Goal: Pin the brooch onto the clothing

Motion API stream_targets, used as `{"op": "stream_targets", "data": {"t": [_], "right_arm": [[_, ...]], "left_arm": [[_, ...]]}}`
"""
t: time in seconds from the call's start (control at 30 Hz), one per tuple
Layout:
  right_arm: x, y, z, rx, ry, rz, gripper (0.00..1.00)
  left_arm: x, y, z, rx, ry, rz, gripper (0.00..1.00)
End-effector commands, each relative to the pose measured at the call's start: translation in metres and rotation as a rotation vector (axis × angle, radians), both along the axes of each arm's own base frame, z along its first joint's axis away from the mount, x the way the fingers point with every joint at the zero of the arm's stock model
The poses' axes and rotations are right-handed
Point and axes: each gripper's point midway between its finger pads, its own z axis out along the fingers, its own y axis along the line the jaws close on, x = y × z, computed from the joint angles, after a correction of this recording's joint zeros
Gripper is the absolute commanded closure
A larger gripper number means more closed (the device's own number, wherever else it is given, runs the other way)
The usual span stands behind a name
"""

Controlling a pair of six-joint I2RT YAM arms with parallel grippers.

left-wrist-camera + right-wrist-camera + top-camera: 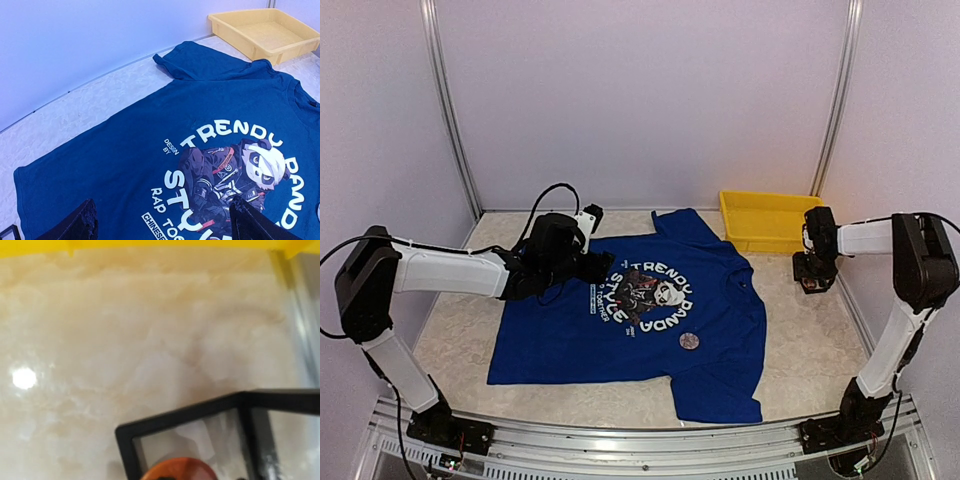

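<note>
- T-shirt [550,340], blue, lies flat on the table [450,330]; only the overhead camera shows the round brooch [688,341] on it, beside the panda print.
- Left arm stretches low; left claw [588,267] is spread wide and empty over the shirt's edge.
- Brooch sits well apart from that claw, toward the right arm.
- Right claw [813,272] hangs off the shirt beside the yellow tray [765,222]; I cannot tell how wide it stands.

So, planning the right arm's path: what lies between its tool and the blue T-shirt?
Nothing: in the top view, only bare tabletop separates the right tool from the T-shirt.
</note>
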Motion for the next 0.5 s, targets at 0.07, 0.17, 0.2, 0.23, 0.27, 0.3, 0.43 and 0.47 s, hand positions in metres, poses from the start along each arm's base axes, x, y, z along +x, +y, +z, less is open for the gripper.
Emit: {"op": "stream_targets", "data": {"t": [0.07, 0.17, 0.2, 0.23, 0.27, 0.3, 0.43, 0.47], "right_arm": [[-0.005, -0.003, -0.027, 0.029, 0.039, -0.016, 0.38], [-0.006, -0.003, -0.032, 0.026, 0.048, -0.013, 0.38], [-0.006, -0.002, -0.034, 0.028, 0.052, -0.003, 0.38], [-0.006, -0.001, -0.036, 0.028, 0.056, 0.002, 0.38], [-0.007, -0.008, -0.038, 0.025, 0.062, -0.011, 0.39], [-0.009, -0.014, -0.04, 0.023, 0.067, -0.026, 0.4], [-0.013, -0.016, -0.043, 0.025, 0.069, -0.031, 0.46], [-0.013, -0.016, -0.043, 0.021, 0.068, -0.032, 0.51]], "left_arm": [[0.001, 0.001, 0.0, 0.016, -0.012, -0.002, 0.14], [0.001, -0.001, -0.003, 0.017, -0.005, -0.009, 0.14], [0.001, -0.002, -0.003, 0.015, -0.005, -0.012, 0.14], [0.001, -0.003, -0.003, 0.015, -0.003, -0.015, 0.14], [0.001, -0.003, -0.003, 0.015, -0.003, -0.015, 0.14], [0.001, -0.003, -0.003, 0.016, -0.003, -0.014, 0.14], [0.002, -0.001, -0.002, 0.021, -0.009, -0.006, 0.14], [0.002, -0.001, -0.002, 0.022, -0.008, -0.005, 0.14]]}}
